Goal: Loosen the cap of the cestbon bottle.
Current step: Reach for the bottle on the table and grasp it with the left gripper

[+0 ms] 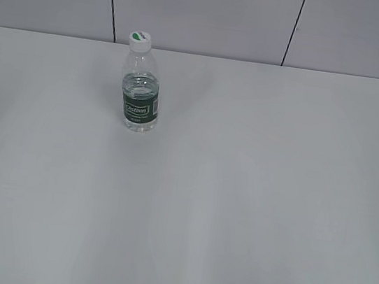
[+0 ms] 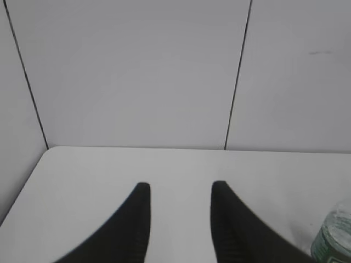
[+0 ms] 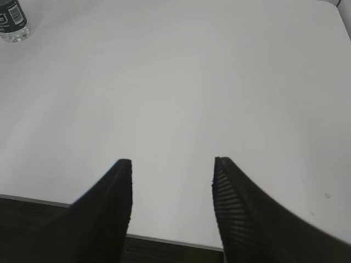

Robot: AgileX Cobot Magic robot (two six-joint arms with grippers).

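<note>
label: white lettering on cestbon bottle [image 1: 140,93] green band | legibility: too small to read

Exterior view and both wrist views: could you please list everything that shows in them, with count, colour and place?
cestbon bottle: one, clear plastic with a dark green label band, standing upright on the far left part of the table; only its edge shows in each wrist view.
cap: one, white with a green mark on top, sitting on the bottle's neck.
table: one, white, filling most of the exterior view.
wall panels: light grey with dark seams, behind the table.
left gripper: one, black fingers, open and empty, with the bottle off to its right.
right gripper: one, black fingers, open and empty, over the near table edge.
</note>
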